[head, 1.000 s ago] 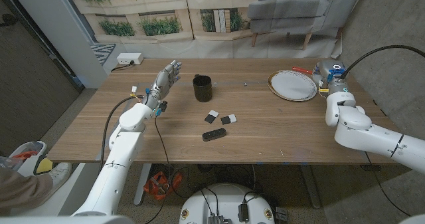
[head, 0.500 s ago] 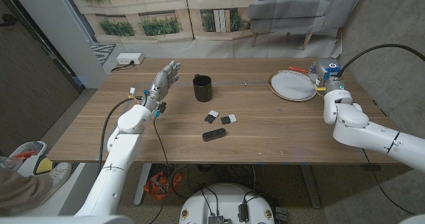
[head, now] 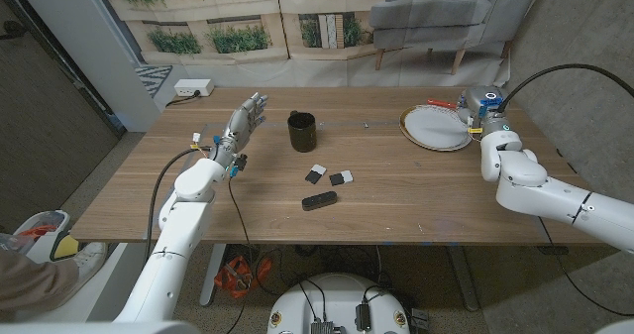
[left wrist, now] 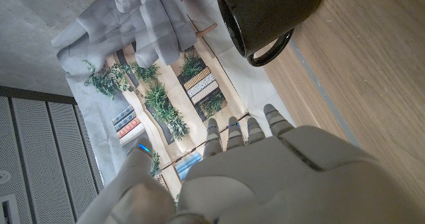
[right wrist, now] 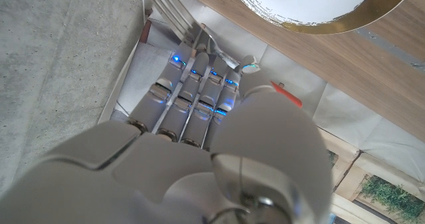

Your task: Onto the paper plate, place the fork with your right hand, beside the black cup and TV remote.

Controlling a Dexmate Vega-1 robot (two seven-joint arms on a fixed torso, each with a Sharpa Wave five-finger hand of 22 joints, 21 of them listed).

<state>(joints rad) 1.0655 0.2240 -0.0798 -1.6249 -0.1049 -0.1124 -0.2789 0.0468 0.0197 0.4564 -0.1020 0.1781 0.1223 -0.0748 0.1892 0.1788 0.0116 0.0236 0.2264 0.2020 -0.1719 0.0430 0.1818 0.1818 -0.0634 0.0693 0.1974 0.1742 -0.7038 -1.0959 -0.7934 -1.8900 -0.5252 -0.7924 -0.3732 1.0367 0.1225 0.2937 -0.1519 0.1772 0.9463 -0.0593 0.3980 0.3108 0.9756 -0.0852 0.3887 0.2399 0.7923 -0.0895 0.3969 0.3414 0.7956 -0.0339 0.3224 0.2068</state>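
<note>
The fork (head: pixel 442 104) has a red handle that sticks out of my right hand (head: pixel 483 109) at the table's far right, just behind the paper plate (head: pixel 436 128). In the right wrist view, my right hand (right wrist: pixel 199 117) curls its fingers, and the fork's red tip (right wrist: pixel 285 94) pokes out beside the thumb, off the wood. The gold-rimmed plate (right wrist: pixel 299 4) lies close by. The black cup (head: pixel 302 132) stands mid-table and the dark TV remote (head: pixel 319 201) lies nearer me. My left hand (head: pixel 248 116) is raised with fingers spread, holding nothing, left of the cup (left wrist: pixel 265 11).
Two small black-and-white blocks (head: pixel 316 174) (head: pixel 341 178) lie between the cup and the remote. A white power strip (head: pixel 193 88) sits at the far left corner. A grey armchair (head: pixel 446 17) is printed on the cloth behind the table.
My right hand has moved a little away from me and to the left, towards the plate's far rim, and the red handle has shifted with it. The left hand has stayed put.
</note>
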